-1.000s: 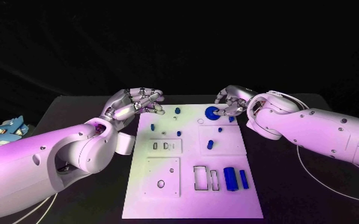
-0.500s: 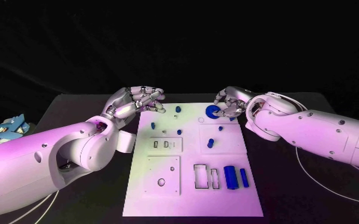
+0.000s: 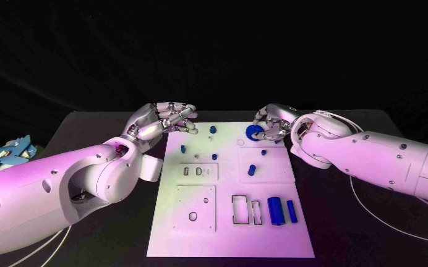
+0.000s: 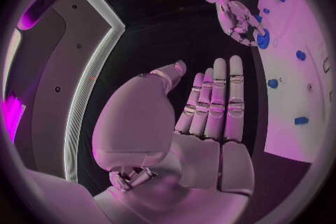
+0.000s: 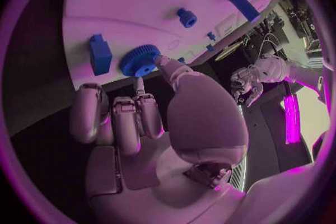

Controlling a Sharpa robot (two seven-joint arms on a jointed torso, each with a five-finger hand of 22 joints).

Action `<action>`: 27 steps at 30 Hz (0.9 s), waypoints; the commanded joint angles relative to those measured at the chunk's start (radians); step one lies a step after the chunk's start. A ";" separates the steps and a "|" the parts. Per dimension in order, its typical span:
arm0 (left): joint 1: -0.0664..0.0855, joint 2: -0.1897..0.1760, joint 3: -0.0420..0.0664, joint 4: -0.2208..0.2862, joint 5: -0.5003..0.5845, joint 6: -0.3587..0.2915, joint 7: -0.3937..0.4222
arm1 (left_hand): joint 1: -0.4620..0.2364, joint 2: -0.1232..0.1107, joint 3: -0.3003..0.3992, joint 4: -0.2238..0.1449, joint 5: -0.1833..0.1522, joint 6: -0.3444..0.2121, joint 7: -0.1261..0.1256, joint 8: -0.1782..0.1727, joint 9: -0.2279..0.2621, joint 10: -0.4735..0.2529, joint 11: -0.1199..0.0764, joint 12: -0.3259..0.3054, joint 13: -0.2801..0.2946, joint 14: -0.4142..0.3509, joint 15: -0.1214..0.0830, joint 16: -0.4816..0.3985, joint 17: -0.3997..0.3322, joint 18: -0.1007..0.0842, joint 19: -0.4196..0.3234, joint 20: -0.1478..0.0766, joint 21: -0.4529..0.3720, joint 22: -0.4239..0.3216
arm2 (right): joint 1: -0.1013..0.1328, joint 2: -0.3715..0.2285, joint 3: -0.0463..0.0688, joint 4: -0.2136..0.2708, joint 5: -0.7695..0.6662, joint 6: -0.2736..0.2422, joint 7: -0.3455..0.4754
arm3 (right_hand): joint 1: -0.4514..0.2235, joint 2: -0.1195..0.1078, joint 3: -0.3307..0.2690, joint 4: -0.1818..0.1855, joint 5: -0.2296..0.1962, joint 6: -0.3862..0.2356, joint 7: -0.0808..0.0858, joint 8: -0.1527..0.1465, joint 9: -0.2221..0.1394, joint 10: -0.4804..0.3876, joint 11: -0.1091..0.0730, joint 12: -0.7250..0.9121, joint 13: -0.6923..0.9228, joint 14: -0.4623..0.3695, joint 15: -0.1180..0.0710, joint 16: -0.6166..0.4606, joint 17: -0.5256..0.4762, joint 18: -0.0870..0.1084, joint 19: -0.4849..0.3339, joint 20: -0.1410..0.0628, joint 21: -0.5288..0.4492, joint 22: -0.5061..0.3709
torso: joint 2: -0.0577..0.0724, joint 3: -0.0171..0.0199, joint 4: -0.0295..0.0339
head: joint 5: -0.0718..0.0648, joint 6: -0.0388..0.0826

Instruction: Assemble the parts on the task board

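You were looking down on a long white rectangular task board [image 3: 230, 230] that ran from the middle of the head view to its lower edge, on a black table [image 3: 357, 217]. The left hand [image 3: 165, 120] sat left of centre, just off the board's far left corner, fingers curled inward; the wrist view behind it showed the fingers [image 4: 213, 103] side by side and nothing in the palm. The right hand [image 3: 272, 122] sat right of centre over the board's far right corner. Its fingertips [image 5: 162, 60] met a round blue toothed gear [image 3: 253, 133], and the right wrist view showed the thumb tip against the gear's rim [image 5: 140, 60] with the other fingers just beside it, so the hand was closed on the gear. Whether the gear was seated on the board or lifted off it, you could not tell. A blue block [image 5: 100, 54] stood next to the gear. Smaller blue pegs [image 3: 214, 156] dotted the upper half of the board, one oblong blue piece [image 3: 252, 170] lay near the middle, and two blue bars [image 3: 276, 212] lay side by side at lower right, beside empty rectangular slots [image 3: 240, 209].
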 commanded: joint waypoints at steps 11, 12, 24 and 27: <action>0.001 0.002 0.001 -0.002 0.001 0.018 0.007 | 0.006 0.007 0.004 -0.007 0.002 -0.007 0.006 -0.005 0.002 -0.007 0.000 -0.006 0.001 -0.008 0.000 0.005 0.003 0.017 -0.002 0.001 0.005 0.002 | -0.005 0.004 -0.002 -0.023 -0.042 0.024 -0.002 | 0.024 0.003 0.010 -0.014 -0.004 -0.008 0.003 0.006 0.001 -0.004 0.007 -0.001 0.083 0.097 0.006 0.004 0.227 -0.009 0.004 0.006 0.003 0.005 | 0.001 0.0004 0.0004 | 0.003 -0.007; 0.001 0.002 0.001 -0.003 0.001 0.018 0.007 | 0.006 0.007 0.004 -0.007 0.002 -0.007 0.006 -0.005 0.002 -0.007 0.000 -0.006 0.001 -0.008 0.000 0.005 0.003 0.017 -0.002 0.001 0.005 0.002 | -0.005 0.004 -0.002 -0.024 -0.045 0.023 -0.002 | 0.026 0.004 0.012 -0.016 -0.005 -0.008 0.003 0.006 0.001 -0.004 0.007 -0.001 0.083 0.097 0.006 0.004 0.228 -0.009 0.003 0.006 0.003 0.005 | 0.000 0.0006 -0.0002 | 0.003 -0.007; 0.001 0.002 0.001 -0.004 0.001 0.018 0.006 | 0.007 0.009 0.005 -0.008 0.002 -0.007 0.006 -0.004 0.002 -0.007 0.000 -0.006 0.001 -0.009 0.000 0.006 0.004 0.018 -0.003 0.001 0.006 0.003 | -0.008 0.000 -0.003 -0.017 -0.068 0.030 0.004 | 0.070 0.011 0.064 -0.057 -0.015 0.001 0.006 0.014 -0.001 -0.003 0.009 0.001 0.088 0.097 0.009 0.005 0.232 -0.010 0.005 0.009 0.010 0.018 | 0.001 0.0010 0.0002 | 0.003 -0.009; 0.001 0.002 0.001 -0.005 0.001 0.018 0.005 | 0.007 0.009 0.005 -0.008 0.002 -0.007 0.006 -0.004 0.002 -0.007 0.000 -0.006 0.001 -0.009 0.000 0.006 0.004 0.018 -0.003 0.001 0.006 0.003 | -0.008 -0.001 -0.003 -0.015 -0.070 0.025 0.010 | 0.075 0.021 0.097 -0.067 -0.020 0.030 0.002 0.027 0.000 0.002 0.005 0.004 0.094 0.097 0.006 0.005 0.232 -0.011 0.006 0.008 0.012 0.023 | 0.000 0.0008 0.0000 | 0.003 -0.009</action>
